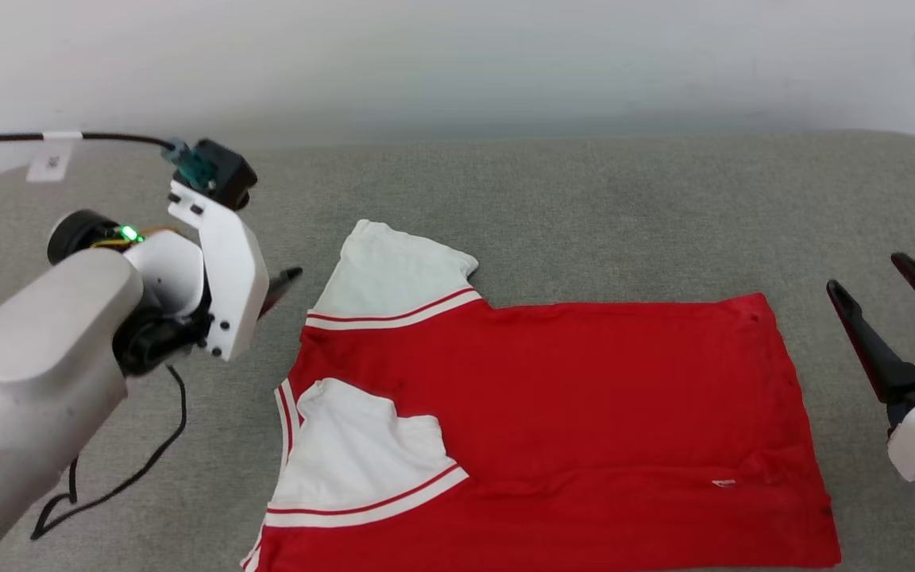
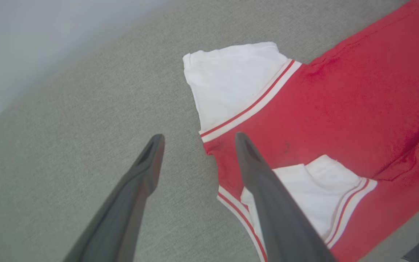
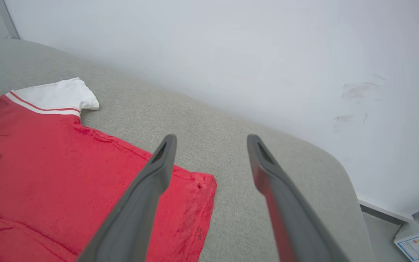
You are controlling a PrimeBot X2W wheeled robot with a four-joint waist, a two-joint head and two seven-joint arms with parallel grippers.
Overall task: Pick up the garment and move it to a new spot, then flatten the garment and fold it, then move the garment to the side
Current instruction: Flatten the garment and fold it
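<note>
Between the left pincer (image 2: 199, 137) and the right pincer (image 3: 211, 138), both spread wide and empty, the garment (image 1: 553, 397) lies on the grey cushion (image 1: 584, 199). Its collar end is just beside the left pincer and its hem corner just beside the right one. Nearest the robot, the near sleeve (image 1: 362, 453) is folded inward over the red body, which suggests folding has begun; farther off, the far sleeve (image 1: 394, 274) lies flat beyond the left pincer's tips. Both pincers are moving, still clear at either end so the cloth lies undisturbed. The head view supplies the whole outline and a black cable (image 1: 148, 461) under the left arm, while the right wrist view adds the scuffed wall (image 3: 231, 54) beyond.
</note>
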